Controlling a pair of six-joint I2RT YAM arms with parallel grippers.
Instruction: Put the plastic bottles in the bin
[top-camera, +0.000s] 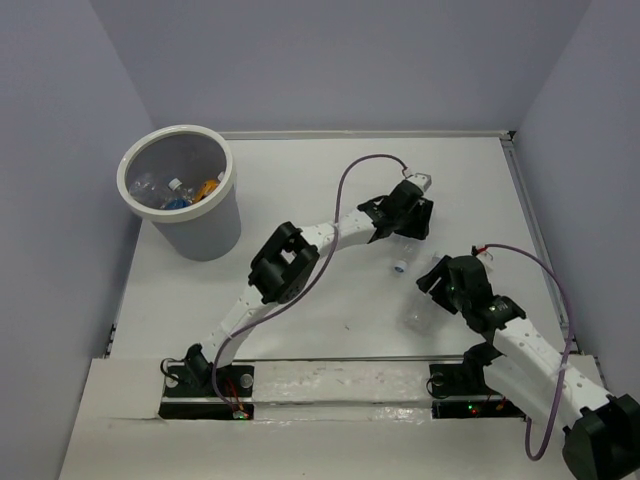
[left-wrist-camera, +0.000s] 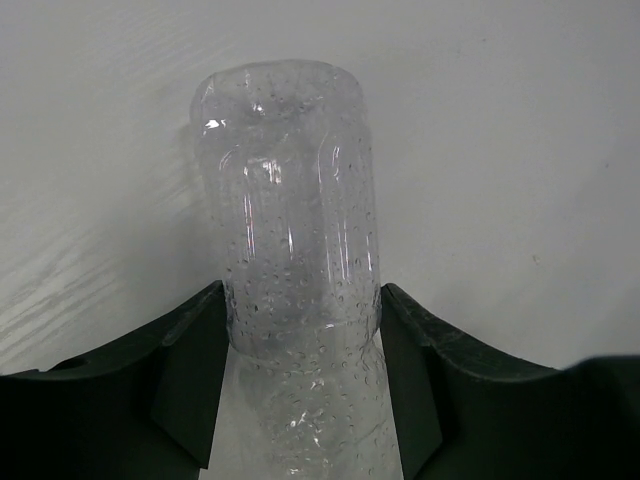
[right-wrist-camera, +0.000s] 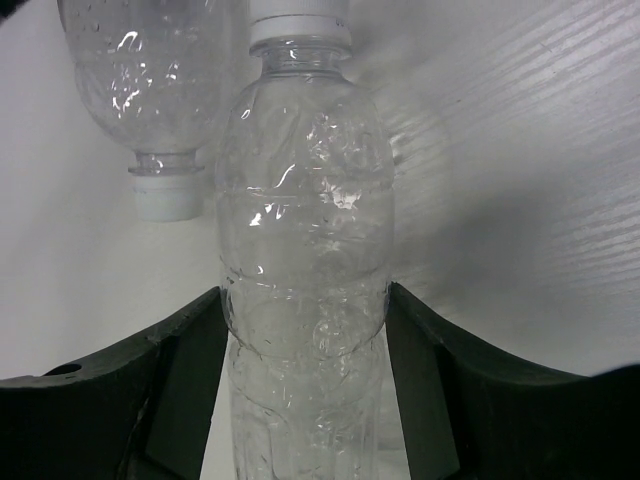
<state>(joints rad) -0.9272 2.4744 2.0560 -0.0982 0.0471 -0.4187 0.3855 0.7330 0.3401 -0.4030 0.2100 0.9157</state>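
glossy clear plastic bottle (left-wrist-camera: 290, 230); matt white table (top-camera: 330, 170).

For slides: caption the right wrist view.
Right gripper clamps a clear white-capped plastic bottle; a second clear bottle shows beyond.

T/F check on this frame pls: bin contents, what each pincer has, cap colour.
1. The bin already holds bottles. True.
2. The left pincer is empty. False: a clear bottle sits between its fingers.
3. The right pincer has a red-capped bottle. False: the second clear bottle between its fingers has a white cap.
4. Both bottles at the pincers are clear and unlabelled. True.
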